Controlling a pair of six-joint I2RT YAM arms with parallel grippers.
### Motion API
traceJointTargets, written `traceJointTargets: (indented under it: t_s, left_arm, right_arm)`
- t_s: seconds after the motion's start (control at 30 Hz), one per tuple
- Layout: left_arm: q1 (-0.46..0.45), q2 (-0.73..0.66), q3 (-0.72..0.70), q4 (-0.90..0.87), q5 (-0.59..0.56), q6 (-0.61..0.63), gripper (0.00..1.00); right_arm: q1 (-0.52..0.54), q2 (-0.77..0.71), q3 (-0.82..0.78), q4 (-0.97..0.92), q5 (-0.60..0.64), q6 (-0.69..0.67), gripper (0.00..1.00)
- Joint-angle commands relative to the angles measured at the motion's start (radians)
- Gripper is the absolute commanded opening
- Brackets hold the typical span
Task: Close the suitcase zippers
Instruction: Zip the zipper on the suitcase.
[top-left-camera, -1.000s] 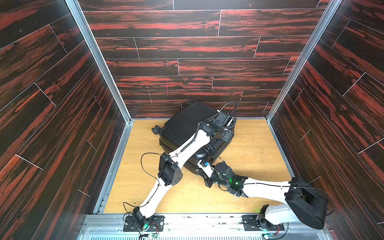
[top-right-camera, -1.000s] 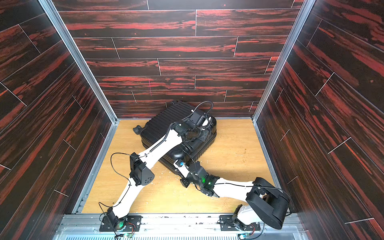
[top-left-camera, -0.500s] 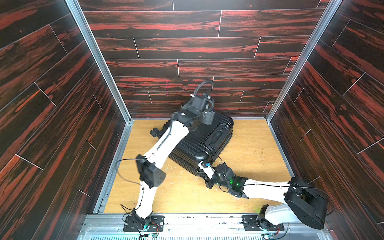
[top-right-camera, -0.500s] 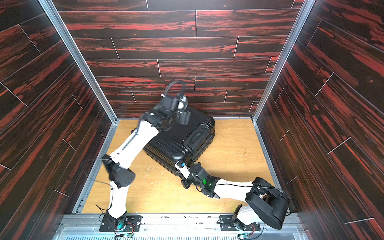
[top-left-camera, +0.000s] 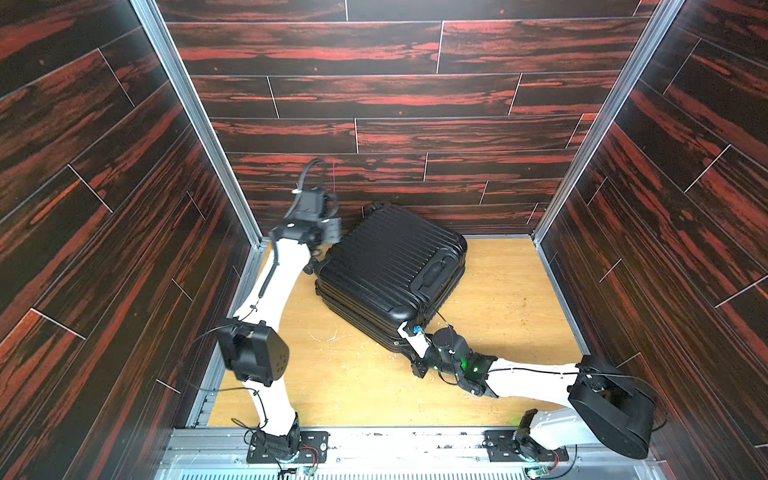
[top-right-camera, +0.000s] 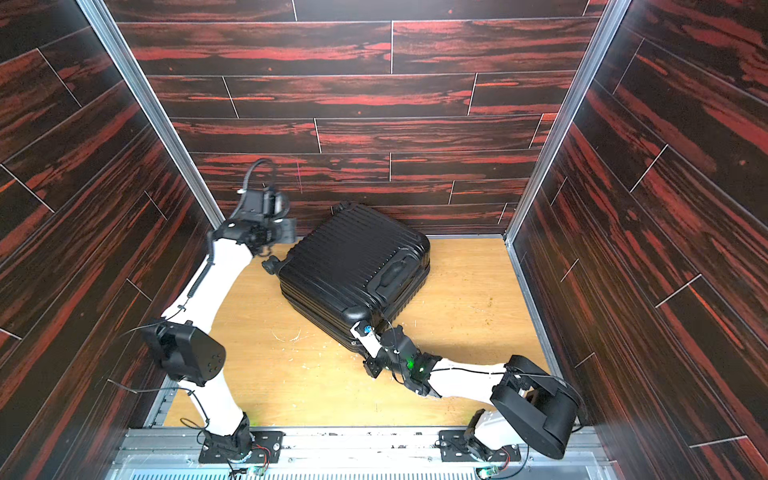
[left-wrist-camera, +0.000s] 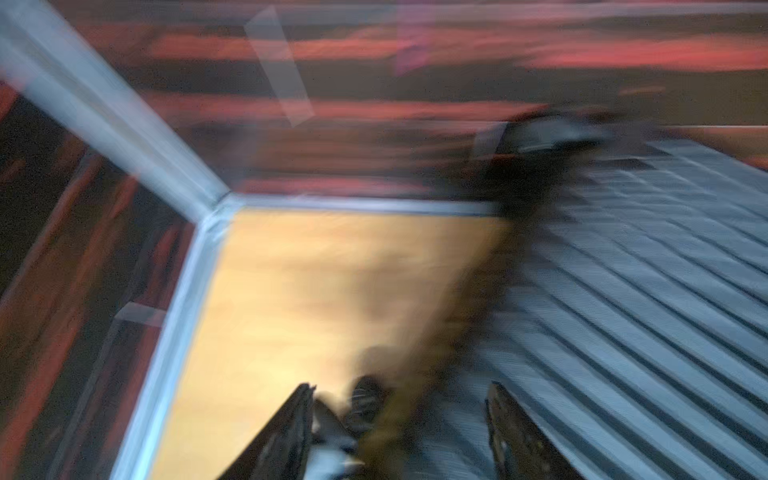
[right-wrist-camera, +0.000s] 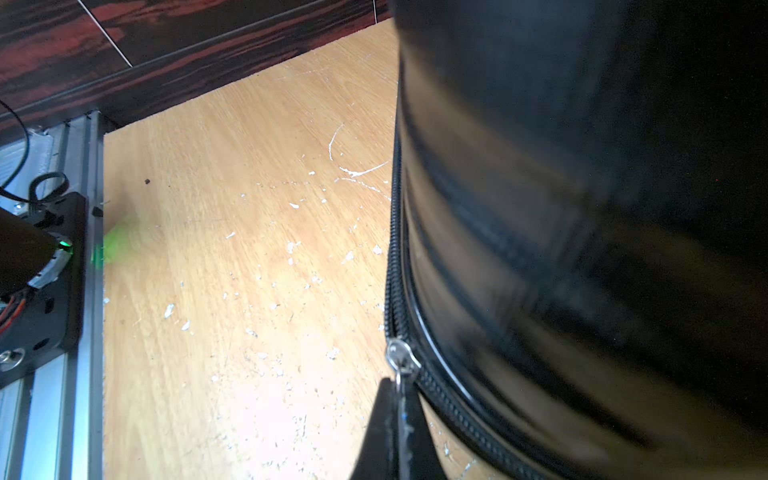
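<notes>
The black ribbed suitcase (top-left-camera: 386, 266) (top-right-camera: 349, 266) lies flat and slanted on the wooden floor, shells together, in both top views. My right gripper (top-left-camera: 409, 330) (top-right-camera: 360, 328) is at its near corner. In the right wrist view this gripper (right-wrist-camera: 398, 384) is shut on the silvery pull tab of a zipper slider (right-wrist-camera: 400, 357), on the zip track (right-wrist-camera: 392, 249) along the seam. My left gripper (top-left-camera: 330, 230) (top-right-camera: 286, 230) hangs above the floor beside the suitcase's far left corner. Its wrist view is blurred; the left gripper (left-wrist-camera: 399, 399) stands open, holding nothing.
Dark red wood-pattern walls close in the floor (top-left-camera: 498, 299) on three sides, with metal posts at the back corners. The suitcase's far end is near the back wall. A wheel (top-left-camera: 309, 269) sticks out at its left. A metal rail (top-left-camera: 395, 449) with the arm bases runs along the front.
My left arm has swung from the suitcase's handle side, across its back, to the far left corner, well off the shell. The suitcase has shifted slightly. The right gripper has kept its hold.
</notes>
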Motion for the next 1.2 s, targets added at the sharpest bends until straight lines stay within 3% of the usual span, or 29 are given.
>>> traceJointTargets:
  t_s: [0.0,0.37,0.63,0.83,1.17]
  left_arm:
    - [0.057,-0.037,-0.035,0.048,0.027,-0.042,0.66]
    - [0.084,0.169,0.101,-0.069,0.089,-0.003,0.6]
    - [0.083,0.22,0.114,-0.202,0.194,0.009,0.52]
    - [0.077,0.108,-0.08,-0.25,0.255,0.017,0.47]
    - [0.063,-0.196,-0.464,-0.161,0.38,-0.018,0.46]
  right_arm:
    - [-0.001,-0.032,-0.013,0.024,-0.02,0.002,0.0]
    - [0.0,-0.101,-0.033,-0.023,-0.011,0.008,0.0]
    - [0.0,-0.135,-0.058,-0.044,0.019,0.01,0.0]
    - [0.0,-0.185,-0.077,-0.092,0.084,-0.013,0.0]
    - [-0.003,-0.25,-0.089,-0.211,0.174,-0.026,0.0]
